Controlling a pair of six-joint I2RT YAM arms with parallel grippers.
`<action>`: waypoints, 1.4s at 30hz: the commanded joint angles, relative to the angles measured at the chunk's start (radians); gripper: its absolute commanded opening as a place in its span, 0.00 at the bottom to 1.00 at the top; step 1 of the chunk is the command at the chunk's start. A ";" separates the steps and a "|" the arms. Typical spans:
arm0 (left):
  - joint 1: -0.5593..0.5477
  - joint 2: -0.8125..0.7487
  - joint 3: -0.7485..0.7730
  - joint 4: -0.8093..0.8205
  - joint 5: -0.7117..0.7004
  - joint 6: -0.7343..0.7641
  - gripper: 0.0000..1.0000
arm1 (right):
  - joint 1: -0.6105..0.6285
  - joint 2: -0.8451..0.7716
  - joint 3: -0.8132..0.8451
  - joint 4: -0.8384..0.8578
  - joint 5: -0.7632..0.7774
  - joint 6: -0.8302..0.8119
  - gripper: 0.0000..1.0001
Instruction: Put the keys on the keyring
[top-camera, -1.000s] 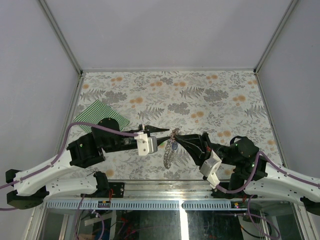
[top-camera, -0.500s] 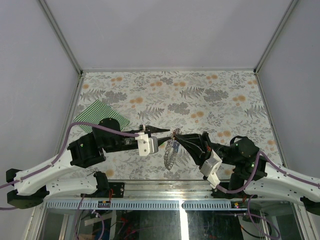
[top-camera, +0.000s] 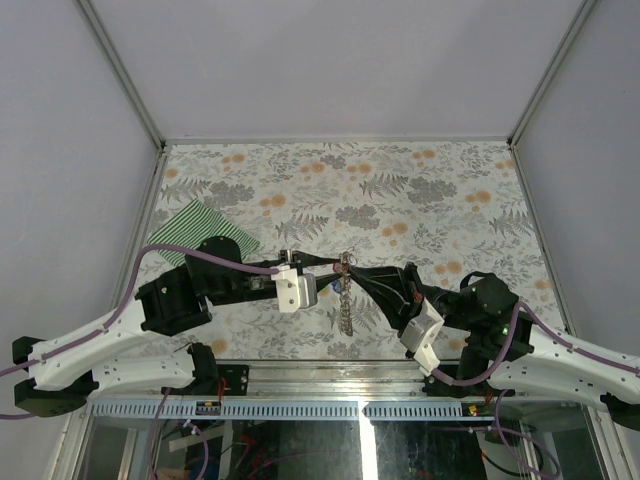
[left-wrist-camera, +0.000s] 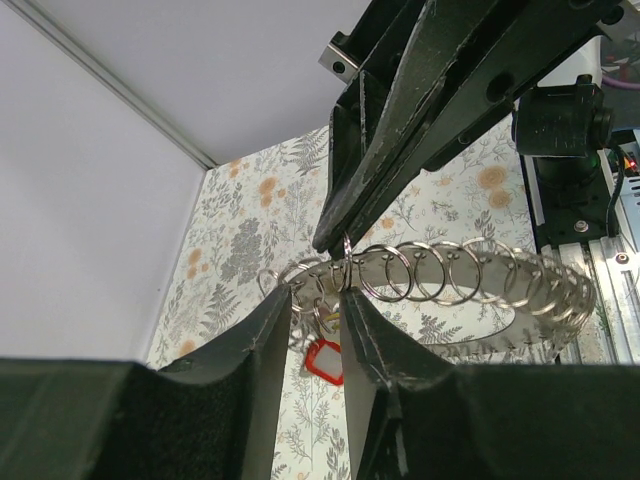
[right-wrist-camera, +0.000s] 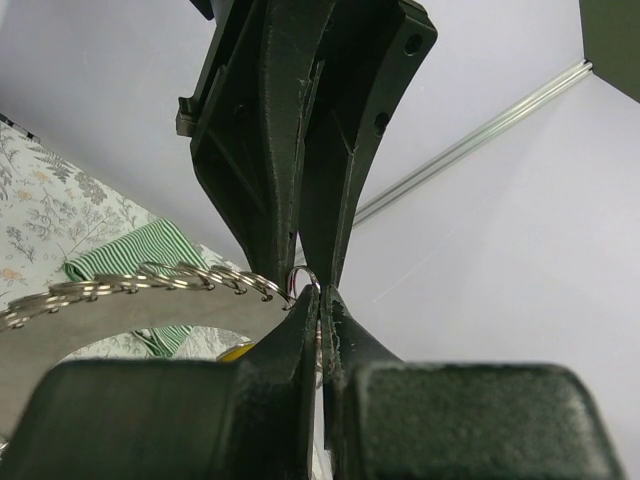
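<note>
A robot lab cell: white walls (top-camera: 70, 150), aluminium frame (top-camera: 122, 75), floral-covered table (top-camera: 450, 190).

Both arms are extended inward, tips brought together. The right end effector (top-camera: 352, 268) is clamped fully on the keyring (top-camera: 345, 308); the left end effector (top-camera: 333, 262) is partly open.

Slim grey keyring (top-camera: 345, 300) of linked rings, aloft and vertical; red-headed key (left-wrist-camera: 325, 359) beneath its top.

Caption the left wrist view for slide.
Right gripper pinches the thin silver ring chain by one end, beside the left gripper; red plastic-headed key hangs below.
</note>
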 joint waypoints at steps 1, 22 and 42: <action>-0.012 -0.004 0.022 0.047 -0.004 0.005 0.27 | 0.007 -0.010 0.038 0.118 0.047 0.008 0.00; -0.011 -0.017 0.013 0.050 -0.043 0.009 0.27 | 0.007 -0.008 0.043 0.108 0.042 0.030 0.00; -0.012 -0.012 0.010 0.084 -0.003 -0.013 0.18 | 0.007 0.025 0.053 0.102 0.005 0.059 0.00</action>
